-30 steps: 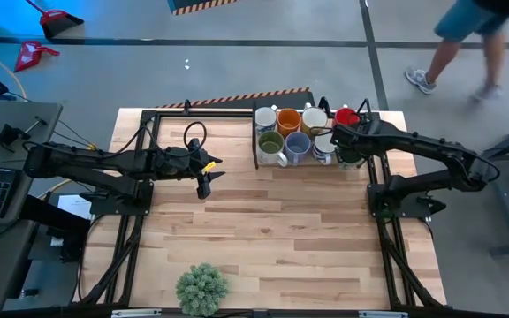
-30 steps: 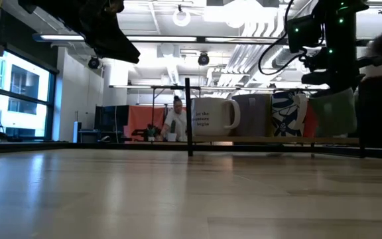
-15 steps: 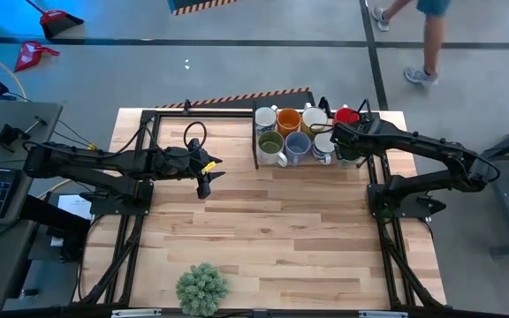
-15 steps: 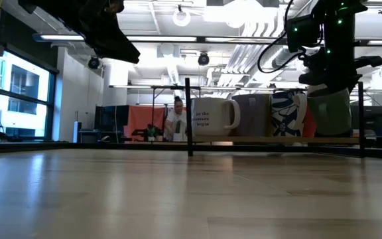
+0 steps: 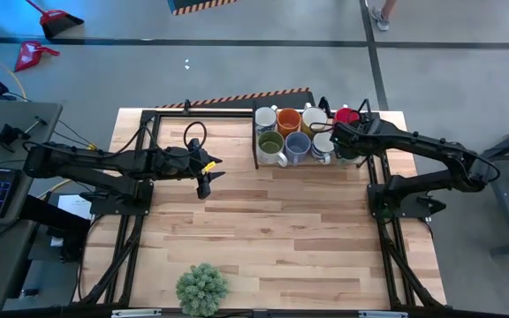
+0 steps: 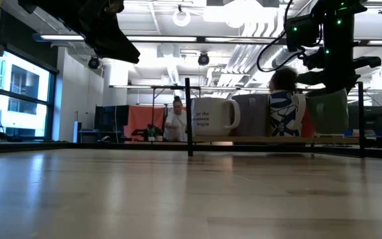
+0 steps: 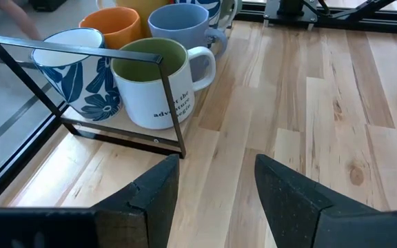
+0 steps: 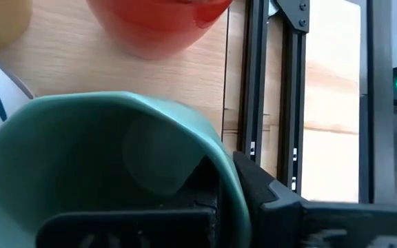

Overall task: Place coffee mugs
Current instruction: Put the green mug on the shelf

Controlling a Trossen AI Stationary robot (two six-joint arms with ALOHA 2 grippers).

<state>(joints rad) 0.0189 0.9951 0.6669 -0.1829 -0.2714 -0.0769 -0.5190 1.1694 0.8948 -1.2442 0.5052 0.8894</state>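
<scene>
Several mugs stand in a black wire rack [image 5: 256, 152] at the table's far edge: a blue-flowered white one [image 5: 266, 117], orange [image 5: 288, 119], cream [image 5: 314, 117], red [image 5: 346, 115], olive-lined white [image 5: 270, 146], blue-grey [image 5: 297, 144] and another white one [image 5: 323, 144]. My right gripper [image 5: 345, 146] is over the rack's right end, shut on a green mug [image 6: 329, 113]. My left gripper [image 5: 206, 181] hangs open over bare table left of the rack, clear of the olive-lined mug [image 7: 154, 86]. My right gripper [image 8: 229, 180] holds the green mug by its rim wall [image 8: 219, 162], one finger inside the mug and one finger [image 8: 264, 196] outside, coming from above. The mug stays upright at the rack's right end [image 6: 329, 113]; whether its base touches the rack floor I cannot tell.
The rack's thin posts [image 6: 188, 116] and top bar [image 7: 74, 52] border the mugs. A bushy potted plant [image 5: 201, 289] sits at the near edge. Bare wood lies between the rack and the plant. Black frame rails [image 5: 380, 221] run along both table sides.
Both arms stay about where they were, and the green mug stays in the right gripper's hold. A person beyond the far edge has walked mostly out of the high view.
</scene>
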